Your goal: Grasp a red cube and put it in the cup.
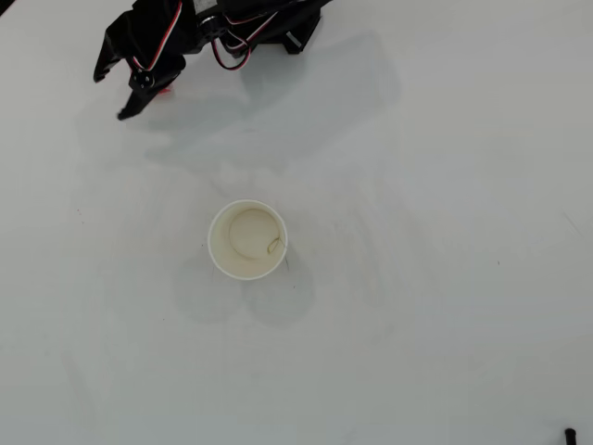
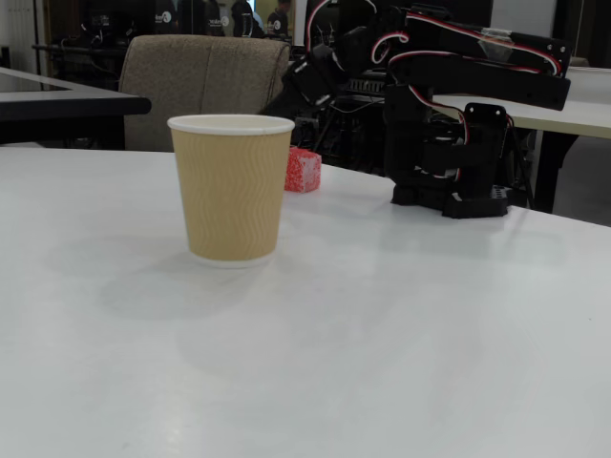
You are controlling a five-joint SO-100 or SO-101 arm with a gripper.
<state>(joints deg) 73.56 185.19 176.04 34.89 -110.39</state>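
— Two fingertips of the tool (image 1: 107, 95) are seen spread apart in the overhead view, with nothing held between them?

— Yes. The tool (image 2: 284, 98) is held above the worktop (image 2: 401, 315) in the fixed view, its tips pointing down and to the left of that picture.

— Where is the red cube (image 2: 303, 170) placed?

— Just below the tool, resting on the worktop. In the overhead view only a red sliver (image 1: 164, 90) is seen at the tool's edge; the remainder is covered by the arm.

— And the cup (image 1: 247, 239)?

— Well apart from the tool, toward the picture's middle in the overhead view. It is stood upright, and nothing red is seen inside. In the fixed view the cup (image 2: 230, 187) is nearer the camera than the cube.
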